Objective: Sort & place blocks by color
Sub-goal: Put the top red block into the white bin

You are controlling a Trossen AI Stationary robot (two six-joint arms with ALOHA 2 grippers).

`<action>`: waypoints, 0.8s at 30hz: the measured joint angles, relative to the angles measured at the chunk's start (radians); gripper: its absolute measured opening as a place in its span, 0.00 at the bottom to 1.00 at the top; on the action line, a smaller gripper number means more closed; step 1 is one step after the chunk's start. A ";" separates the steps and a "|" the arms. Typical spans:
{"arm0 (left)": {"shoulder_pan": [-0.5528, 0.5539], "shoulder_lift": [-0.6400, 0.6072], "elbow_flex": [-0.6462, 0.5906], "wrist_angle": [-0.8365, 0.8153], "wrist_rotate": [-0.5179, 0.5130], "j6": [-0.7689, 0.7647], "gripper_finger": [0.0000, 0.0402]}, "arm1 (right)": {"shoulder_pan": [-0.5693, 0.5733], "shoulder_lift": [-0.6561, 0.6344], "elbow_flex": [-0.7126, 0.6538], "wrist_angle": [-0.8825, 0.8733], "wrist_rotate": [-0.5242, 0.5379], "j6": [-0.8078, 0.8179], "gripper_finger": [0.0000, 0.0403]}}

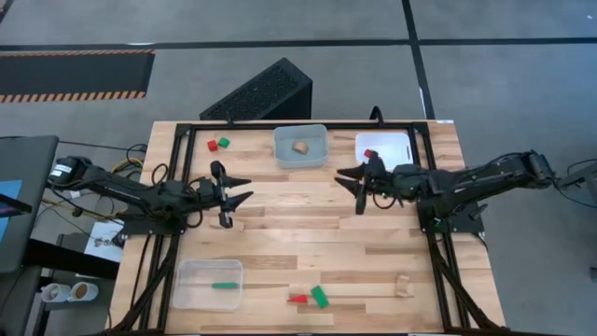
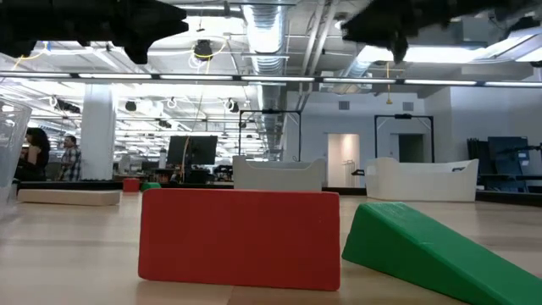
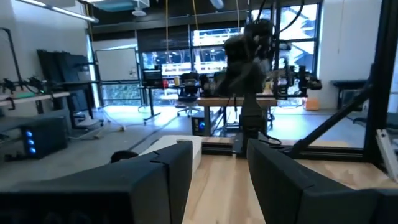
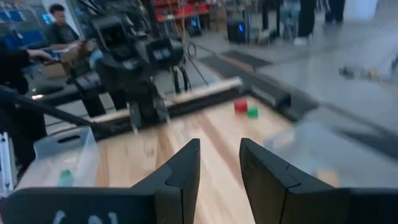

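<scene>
Left gripper (image 1: 244,193): jaws apart, nothing between them, touching nothing. It is held over the left-centre of the wooden table (image 1: 308,238), pointing right. In the left wrist view the two dark fingers (image 3: 174,168) show a clear gap with bare tabletop between them.

Right gripper (image 1: 343,180): jaws apart, empty, in contact with nothing. It is held over the table right of centre, pointing left toward the left gripper, the two well apart. In the right wrist view the fingers (image 4: 186,165) frame bare wood.

Block positions, from the grippers outward:
- A plain wood block (image 1: 300,147) lies inside the clear bin (image 1: 300,133) at the far centre edge.
- A red block (image 1: 369,154) lies in the white bin (image 1: 399,143) at the far right, just beyond the right gripper.
- A red cube (image 1: 213,146) and a green cube (image 1: 224,142) sit just beside each other on the table at the far left; the right wrist view shows the pair as well.
- A green bar (image 1: 224,286) lies in the clear bin (image 1: 189,269) at the near left.
- A red bar (image 1: 298,299) and a green wedge (image 1: 320,297) lie just beside each other at the near centre edge, and fill the foreground of the low view.
- A plain wood piece (image 1: 404,286) lies at the near right on the table.

People are visible in the room beyond the table.
</scene>
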 joint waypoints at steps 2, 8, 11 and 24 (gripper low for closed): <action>0.008 -0.001 0.000 0.001 0.000 0.006 0.35 | -0.002 0.046 0.046 -0.007 0.000 -0.045 0.36; 0.041 0.000 0.000 -0.014 -0.011 -0.012 0.35 | -0.043 0.207 0.202 -0.146 0.003 -0.074 0.43; 0.070 -0.013 0.001 -0.050 -0.037 -0.067 0.35 | -0.053 0.293 0.276 -0.233 0.002 -0.088 0.48; 0.303 -0.031 0.178 -0.942 -0.232 -0.499 0.36 | 0.127 0.176 0.291 -0.211 0.190 -0.214 0.46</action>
